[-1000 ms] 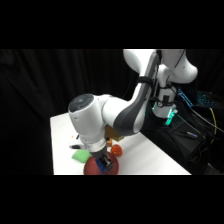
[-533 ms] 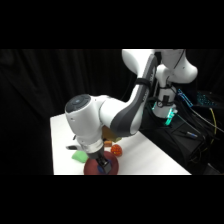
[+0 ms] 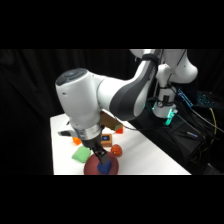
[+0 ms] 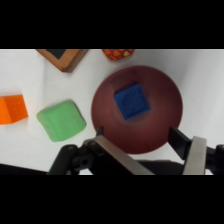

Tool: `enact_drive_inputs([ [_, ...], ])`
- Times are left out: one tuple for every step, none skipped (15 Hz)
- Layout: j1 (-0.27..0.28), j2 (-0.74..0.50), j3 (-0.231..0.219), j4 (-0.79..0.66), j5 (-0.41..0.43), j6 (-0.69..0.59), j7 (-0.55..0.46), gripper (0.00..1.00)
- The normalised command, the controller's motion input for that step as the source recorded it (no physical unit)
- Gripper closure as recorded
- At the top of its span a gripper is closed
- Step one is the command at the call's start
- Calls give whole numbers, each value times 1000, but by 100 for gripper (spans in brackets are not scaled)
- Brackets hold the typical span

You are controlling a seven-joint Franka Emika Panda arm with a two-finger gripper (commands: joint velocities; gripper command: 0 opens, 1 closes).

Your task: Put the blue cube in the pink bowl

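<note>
Wrist view: looks straight down on the pink bowl, with the blue cube lying inside it, a little above the bowl's middle and turned at a slant.
Gripper: the gripper has its two fingers spread wide apart — one on each side of the bowl's near rim — and nothing is held between them.
Progress: the cube sits in the bowl and is free of the fingers, so the placing looks done; what seems left is only for the arm to lift clear.
Side view: the arm bends down from the upper right, its gripper just over the bowl at the table's near edge, a patch of blue showing inside.
Surface: a white table, plain and flat.
Nearby: a green block just beside the bowl, an orange block farther out, a brown wooden block and an orange-red ball at the far edge.
Room: black curtains behind — cables and a green light off to the right.
</note>
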Motion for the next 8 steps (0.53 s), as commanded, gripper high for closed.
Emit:
enact_drive_inputs([
  [6, -305, -17, 36, -50, -436, 81, 0],
  [1, -286, -15, 69, -54, -428, 82, 0],
  [1, -249, -14, 110, -66, -424, 86, 0],
  [7, -225, 4, 154, -51, -413, 101, 0],
  [2, -189, 9, 178, -56, -388, 86, 0],
  [-16, -152, 9, 183, -49, -342, 71, 0],
  [-25, -115, 13, 194, -47, -315, 50, 0],
  [-31, -84, 3, 187, -69, -267, 44, 0],
])
